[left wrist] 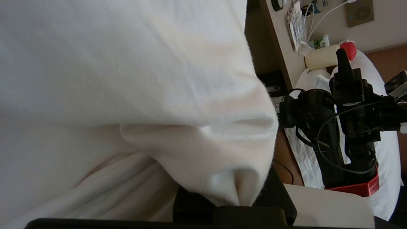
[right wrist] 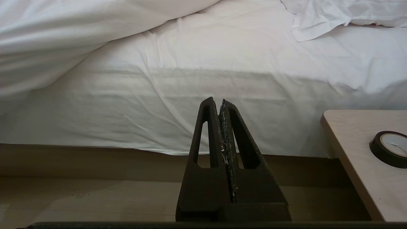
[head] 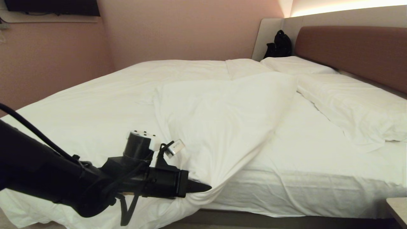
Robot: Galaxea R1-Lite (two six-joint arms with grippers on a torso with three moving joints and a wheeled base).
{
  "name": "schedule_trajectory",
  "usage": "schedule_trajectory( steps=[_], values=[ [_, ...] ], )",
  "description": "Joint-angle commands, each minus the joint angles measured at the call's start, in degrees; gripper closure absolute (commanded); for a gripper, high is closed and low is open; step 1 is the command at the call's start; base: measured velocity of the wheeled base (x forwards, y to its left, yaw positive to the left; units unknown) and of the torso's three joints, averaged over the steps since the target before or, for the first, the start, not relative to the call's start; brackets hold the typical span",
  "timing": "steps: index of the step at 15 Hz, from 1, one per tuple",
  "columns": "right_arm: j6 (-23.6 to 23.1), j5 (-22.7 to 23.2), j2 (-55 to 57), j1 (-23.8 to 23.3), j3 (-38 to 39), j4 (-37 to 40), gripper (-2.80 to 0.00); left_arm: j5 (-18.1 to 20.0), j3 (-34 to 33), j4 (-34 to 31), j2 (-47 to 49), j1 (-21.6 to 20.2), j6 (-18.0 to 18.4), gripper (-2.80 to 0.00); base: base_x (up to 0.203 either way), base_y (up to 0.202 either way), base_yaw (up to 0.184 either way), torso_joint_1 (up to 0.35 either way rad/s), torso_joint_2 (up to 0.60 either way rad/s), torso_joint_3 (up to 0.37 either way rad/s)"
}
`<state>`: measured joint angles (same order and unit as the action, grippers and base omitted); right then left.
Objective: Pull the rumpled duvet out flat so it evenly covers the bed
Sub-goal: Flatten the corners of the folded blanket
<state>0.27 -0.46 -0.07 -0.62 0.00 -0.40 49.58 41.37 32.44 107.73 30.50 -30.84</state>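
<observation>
One bed (head: 318, 152), headboard at right. Duvet (head: 111, 95) over left part, corner flap folded back, ridge running diagonally toward pillows (head: 349, 101). Left tool (head: 203, 188) clamped on flap's corner at near edge, apparently. Uncovered sheet lies rightward. Right tool (right wrist: 221, 105) closed, empty, parked low.

A: What sort of place was it?
B: A hotel-style bedroom. A wide bed (head: 318, 165) with white bedding filled the room, two pillows (head: 349, 105) against a padded brown headboard (head: 353, 51).
A: Anything else?
B: Pink walls (head: 178, 28), a lit strip (head: 346, 6) above the headboard, and a bedside table (right wrist: 365, 159).
</observation>
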Motion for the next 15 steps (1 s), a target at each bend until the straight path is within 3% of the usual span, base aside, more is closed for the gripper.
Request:
schedule_trajectory(
  steps=[1,3,4,9,10,13,15],
  values=[
    [0.0,0.0,0.1,0.0,0.0,0.0,0.00,0.3,0.0,0.2,1.1,0.3,-0.2,0.00,0.000,0.000,0.000,0.000,0.00,0.000],
    [0.0,0.0,0.1,0.0,0.0,0.0,0.00,0.0,0.1,0.4,1.5,0.6,-0.3,0.00,0.000,0.000,0.000,0.000,0.00,0.000],
    [0.0,0.0,0.1,0.0,0.0,0.0,0.00,-0.2,-0.1,2.0,2.3,0.9,-0.4,-2.80,0.000,0.000,0.000,0.000,0.00,0.000],
    [0.0,0.0,0.1,0.0,0.0,0.0,0.00,-0.7,-2.1,4.4,3.0,2.4,-0.3,-2.80,0.000,0.000,0.000,0.000,0.00,0.000],
    [0.0,0.0,0.1,0.0,0.0,0.0,0.00,-2.4,-2.6,4.4,3.2,2.6,-0.3,-2.80,0.000,0.000,0.000,0.000,0.00,0.000],
    [0.0,0.0,0.1,0.1,0.0,0.0,0.00,-12.3,-3.9,4.4,3.8,2.6,-0.3,-2.80,0.000,0.000,0.000,0.000,0.00,0.000],
    [0.0,0.0,0.1,0.0,0.0,0.0,0.00,-14.5,-7.6,4.5,3.2,2.6,-0.4,-2.80,0.000,0.000,0.000,0.000,0.00,0.000]
  ],
)
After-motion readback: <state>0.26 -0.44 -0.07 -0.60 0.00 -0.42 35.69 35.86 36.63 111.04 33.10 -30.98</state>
